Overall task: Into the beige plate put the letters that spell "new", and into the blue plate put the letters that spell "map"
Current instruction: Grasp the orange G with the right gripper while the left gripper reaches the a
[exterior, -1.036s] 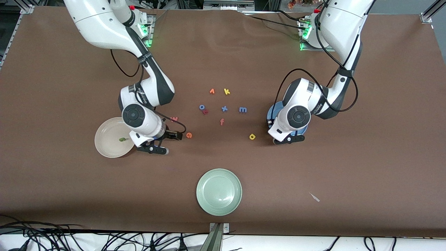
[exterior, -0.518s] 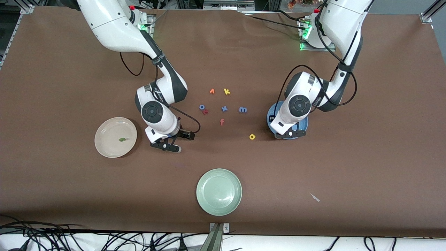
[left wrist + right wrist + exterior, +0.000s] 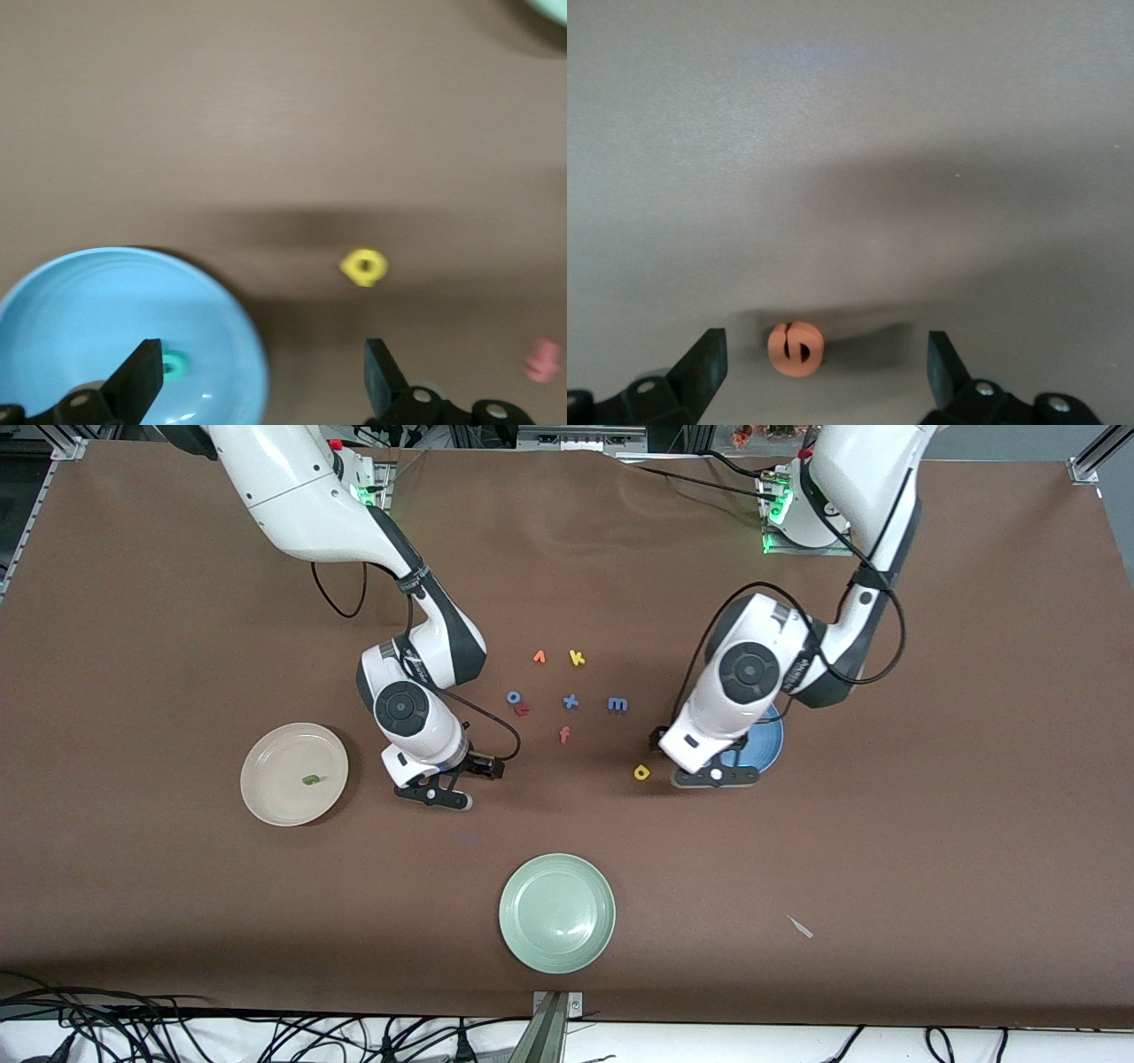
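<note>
My right gripper (image 3: 434,794) hangs open low over the table, and the orange "e" (image 3: 796,349) lies between its fingers, close to one of them. The "w" is hidden by the right arm. The green "n" (image 3: 311,779) lies in the beige plate (image 3: 266,797). My left gripper (image 3: 713,777) is open astride the rim of the blue plate (image 3: 769,742), where the teal "a" (image 3: 173,365) lies. The yellow "p" (image 3: 641,772) sits on the table just beside that gripper. The blue "m" (image 3: 617,704) lies farther from the camera.
Loose letters lie between the arms: a blue "x" (image 3: 570,701), an "f" (image 3: 563,734), a blue "o" (image 3: 513,697) touching a red letter (image 3: 523,709), a yellow "k" (image 3: 577,658) and an orange-red letter (image 3: 539,657). A pale green plate (image 3: 556,912) sits nearer the camera.
My left gripper has opened over the blue plate and shifted toward the yellow "p". My right gripper has moved away from the beige plate and now covers the orange "e".
</note>
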You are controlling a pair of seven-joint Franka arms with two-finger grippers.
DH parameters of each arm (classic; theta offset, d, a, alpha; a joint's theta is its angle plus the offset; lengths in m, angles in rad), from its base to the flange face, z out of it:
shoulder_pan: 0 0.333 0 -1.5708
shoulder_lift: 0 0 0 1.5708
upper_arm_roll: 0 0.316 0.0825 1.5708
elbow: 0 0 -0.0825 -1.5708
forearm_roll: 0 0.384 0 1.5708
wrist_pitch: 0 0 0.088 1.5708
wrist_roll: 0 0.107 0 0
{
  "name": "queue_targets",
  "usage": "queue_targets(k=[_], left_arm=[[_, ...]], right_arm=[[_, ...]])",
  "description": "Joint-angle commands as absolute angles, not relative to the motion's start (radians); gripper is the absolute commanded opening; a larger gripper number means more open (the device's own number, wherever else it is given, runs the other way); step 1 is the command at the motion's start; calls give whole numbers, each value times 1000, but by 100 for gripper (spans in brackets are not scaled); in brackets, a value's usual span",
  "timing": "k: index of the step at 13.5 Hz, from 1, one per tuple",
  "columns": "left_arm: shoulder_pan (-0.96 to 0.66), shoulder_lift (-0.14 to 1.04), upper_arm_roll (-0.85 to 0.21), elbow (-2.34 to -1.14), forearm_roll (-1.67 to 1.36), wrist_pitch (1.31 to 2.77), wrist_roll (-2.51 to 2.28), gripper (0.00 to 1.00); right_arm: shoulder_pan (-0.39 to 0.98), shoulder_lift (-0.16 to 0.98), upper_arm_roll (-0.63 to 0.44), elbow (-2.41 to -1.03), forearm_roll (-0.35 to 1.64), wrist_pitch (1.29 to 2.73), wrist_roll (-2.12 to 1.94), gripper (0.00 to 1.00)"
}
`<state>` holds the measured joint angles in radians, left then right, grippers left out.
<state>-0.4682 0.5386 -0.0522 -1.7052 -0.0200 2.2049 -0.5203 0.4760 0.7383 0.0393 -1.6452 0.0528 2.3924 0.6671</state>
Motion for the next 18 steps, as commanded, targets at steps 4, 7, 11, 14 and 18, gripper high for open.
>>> queue_targets(k=[4,7,11,14,18], left_arm=[[-555,695,-41,-1555,6,2166,-361,100],[-555,721,-43,-1557,125,2187,-267,100],[-554,756,-43,-1559,147,2288,-195,99],[-552,775,-43,-1568,146,2338,-152,98],[-557,801,-43,-1572,146,2378,-150,94]], right_arm=[[488,765,40,-1620,71,2410,686,92],[499,767,40,-1620,71,2413,704,84],[500,769,40,-1621,71,2414,704,70],[500,769,40,-1621,72,2414,706,62],[502,769,40,-1623,72,2413,706,49]])
